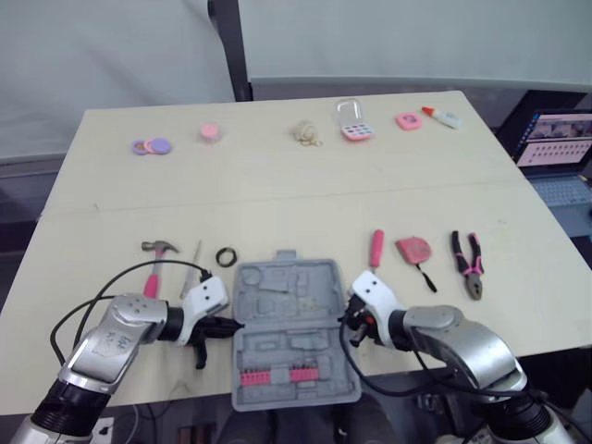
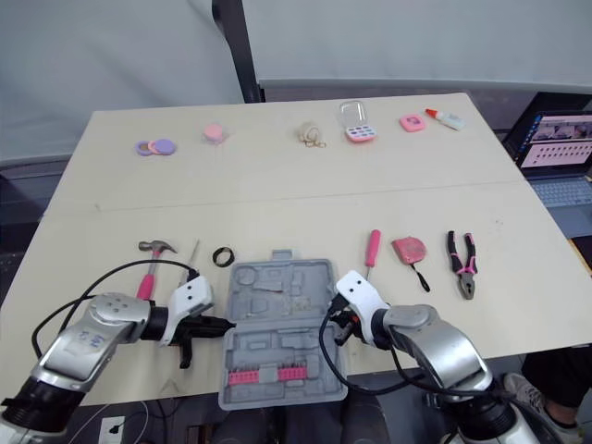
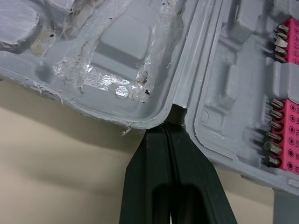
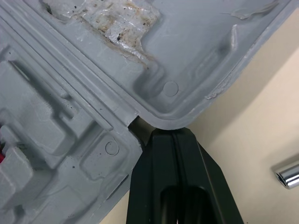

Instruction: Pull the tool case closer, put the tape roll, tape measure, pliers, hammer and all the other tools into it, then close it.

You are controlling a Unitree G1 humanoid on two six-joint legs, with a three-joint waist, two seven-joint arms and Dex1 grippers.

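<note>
Tool case is seen lying open at the near edge of the table, flanked by the left gripper and the right gripper. Both are clenched, with tips set against its hinge notches. Hammer, tape roll and pliers are laid out beyond.

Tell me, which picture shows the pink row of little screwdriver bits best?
The left wrist view: the pink bit row is close up there, with each metal tip clear. The two eye views show it as a small pink strip in the near half of the tool case. The right wrist view catches a sliver.
</note>
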